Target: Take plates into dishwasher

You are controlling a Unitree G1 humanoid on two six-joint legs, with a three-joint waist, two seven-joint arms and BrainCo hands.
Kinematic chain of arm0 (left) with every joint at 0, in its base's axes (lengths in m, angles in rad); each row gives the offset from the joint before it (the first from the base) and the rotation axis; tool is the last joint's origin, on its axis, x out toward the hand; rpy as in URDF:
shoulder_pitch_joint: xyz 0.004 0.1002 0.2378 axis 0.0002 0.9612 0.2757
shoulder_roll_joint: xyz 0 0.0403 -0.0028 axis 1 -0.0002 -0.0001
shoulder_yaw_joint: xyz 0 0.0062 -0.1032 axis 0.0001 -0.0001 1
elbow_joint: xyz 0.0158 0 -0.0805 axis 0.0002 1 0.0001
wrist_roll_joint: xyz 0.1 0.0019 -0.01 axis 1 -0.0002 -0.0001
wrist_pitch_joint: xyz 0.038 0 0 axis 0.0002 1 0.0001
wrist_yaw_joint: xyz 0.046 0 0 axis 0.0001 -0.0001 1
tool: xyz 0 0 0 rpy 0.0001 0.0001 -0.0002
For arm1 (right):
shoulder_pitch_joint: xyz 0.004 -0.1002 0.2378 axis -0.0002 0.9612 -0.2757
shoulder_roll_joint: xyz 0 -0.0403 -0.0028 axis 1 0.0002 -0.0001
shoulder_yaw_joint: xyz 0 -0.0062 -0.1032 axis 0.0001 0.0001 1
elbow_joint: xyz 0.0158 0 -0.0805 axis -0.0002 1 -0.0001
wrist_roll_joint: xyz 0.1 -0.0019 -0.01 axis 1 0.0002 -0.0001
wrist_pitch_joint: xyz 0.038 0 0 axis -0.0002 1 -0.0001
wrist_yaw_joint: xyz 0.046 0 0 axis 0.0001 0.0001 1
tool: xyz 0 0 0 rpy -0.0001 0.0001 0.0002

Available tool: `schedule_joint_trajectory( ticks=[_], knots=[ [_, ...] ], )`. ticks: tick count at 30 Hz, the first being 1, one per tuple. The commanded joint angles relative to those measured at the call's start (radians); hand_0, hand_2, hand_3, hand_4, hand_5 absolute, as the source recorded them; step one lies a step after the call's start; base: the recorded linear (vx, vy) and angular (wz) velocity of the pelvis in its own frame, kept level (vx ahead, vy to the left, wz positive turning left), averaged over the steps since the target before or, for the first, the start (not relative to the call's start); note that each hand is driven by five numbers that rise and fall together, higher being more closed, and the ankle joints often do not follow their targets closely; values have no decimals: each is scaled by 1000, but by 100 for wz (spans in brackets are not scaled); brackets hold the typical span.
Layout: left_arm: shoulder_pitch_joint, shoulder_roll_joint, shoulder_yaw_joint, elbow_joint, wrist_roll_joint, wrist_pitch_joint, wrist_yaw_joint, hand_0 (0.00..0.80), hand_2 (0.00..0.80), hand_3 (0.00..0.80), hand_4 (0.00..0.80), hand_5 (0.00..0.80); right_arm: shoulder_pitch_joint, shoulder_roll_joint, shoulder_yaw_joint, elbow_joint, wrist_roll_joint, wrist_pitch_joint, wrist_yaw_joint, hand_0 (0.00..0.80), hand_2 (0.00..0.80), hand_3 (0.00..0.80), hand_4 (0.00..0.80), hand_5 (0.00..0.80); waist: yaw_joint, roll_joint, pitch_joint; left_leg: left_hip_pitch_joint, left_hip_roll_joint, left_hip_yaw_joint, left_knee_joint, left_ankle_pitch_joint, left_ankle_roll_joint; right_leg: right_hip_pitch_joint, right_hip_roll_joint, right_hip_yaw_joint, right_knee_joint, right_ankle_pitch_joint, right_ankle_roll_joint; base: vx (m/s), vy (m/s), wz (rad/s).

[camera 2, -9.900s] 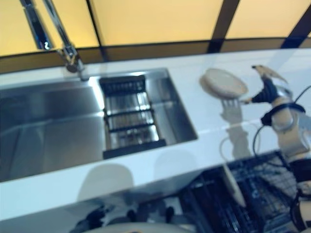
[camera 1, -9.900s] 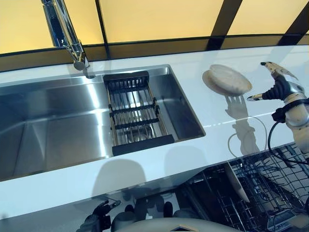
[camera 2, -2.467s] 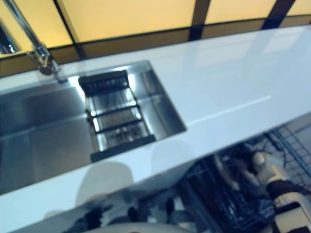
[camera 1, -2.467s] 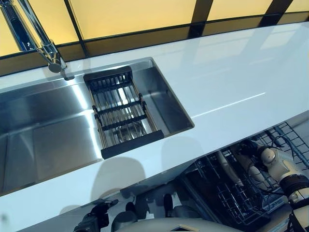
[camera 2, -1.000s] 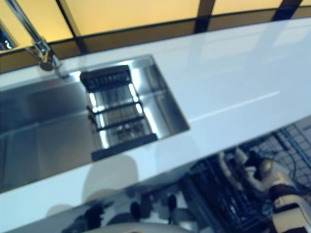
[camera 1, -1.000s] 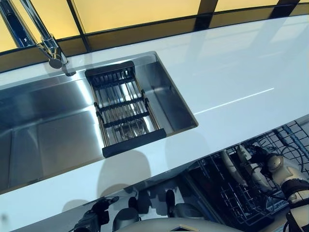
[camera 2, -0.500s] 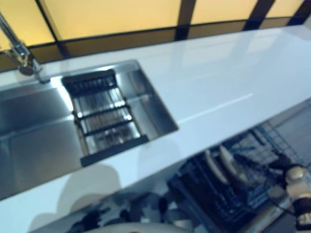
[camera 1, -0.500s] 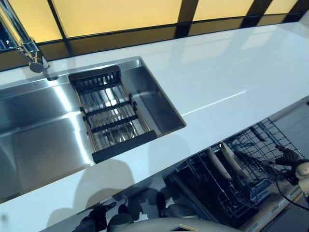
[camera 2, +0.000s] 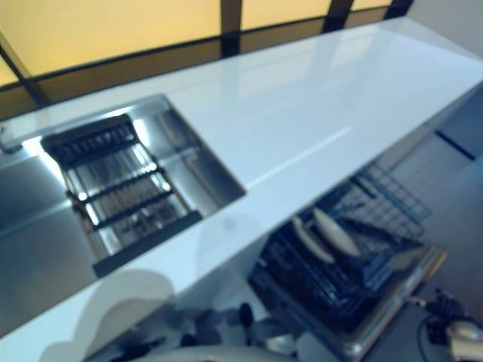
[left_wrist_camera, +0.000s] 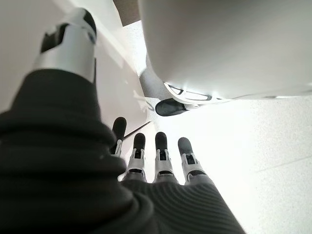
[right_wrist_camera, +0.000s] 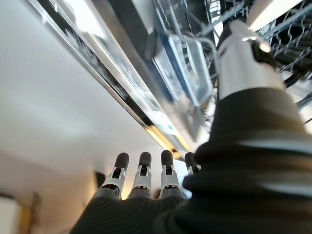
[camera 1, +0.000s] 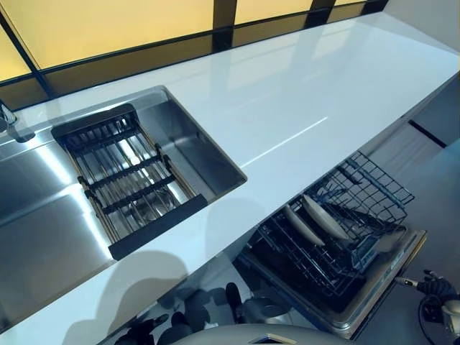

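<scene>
Down below the white table (camera 1: 309,108), in the left eye view, the dishwasher rack (camera 1: 338,230) is pulled out with two plates (camera 1: 315,219) standing on edge in it. Beside the rack's outer corner hangs the right hand (camera 1: 431,286), apart from everything. Left of the rack, the sink (camera 1: 43,208) holds a dark drainer (camera 1: 126,176). From the left wrist view, the left hand (left_wrist_camera: 158,156) hangs with straight fingers, holding nothing. From the right wrist view, the right hand's fingers are also straight and empty beside the rack. Loading looks finished; I'd guess the next move is pushing the rack in.
</scene>
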Motion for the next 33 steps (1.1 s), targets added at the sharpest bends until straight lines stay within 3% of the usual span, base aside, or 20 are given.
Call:
schedule_joint_trajectory(
  ticks=[1,9,19,22,28,33],
  knots=[
    [-178,4,45,-30,12,-101,5,0,0,0,0,0,-52,-7,-60,75,165,-37,-7,0,0,0,0,0,-19,19,-4,62,37,-46,4,-73,9,7,-60,53,21,17,108,-30,-13,-5],
    [-194,5,43,6,22,-125,-12,0,0,0,0,0,-60,118,-70,310,385,-112,91,0,0,0,0,0,-25,50,-3,66,28,-42,4,-81,10,1,-63,57,22,11,107,-37,-28,-7],
    [-219,26,20,-5,34,-124,-10,0,0,0,0,0,-70,148,-84,502,458,-64,67,0,0,0,0,0,-30,112,15,56,16,-48,7,-78,6,-22,-70,60,45,-6,104,-94,-53,-1],
    [-240,29,6,-29,16,-131,-9,0,0,0,0,0,-93,137,-70,533,461,-75,91,0,0,0,0,0,-29,136,55,32,4,-70,33,-78,9,-64,-76,56,96,-21,100,-234,-4,-3],
    [-271,-10,-17,-67,-34,-158,-10,0,0,0,0,0,-206,119,36,468,479,-168,195,0,0,0,0,0,-13,207,142,-43,-34,-123,136,-95,11,-97,-86,46,158,-49,69,-182,117,-8],
    [-251,-36,-18,-55,-58,-177,-27,0,0,0,0,0,-259,156,121,347,483,-303,354,0,0,0,0,0,2,235,135,-25,-48,-150,119,-91,4,-64,-108,31,143,-61,63,2,94,-4]
  ],
)
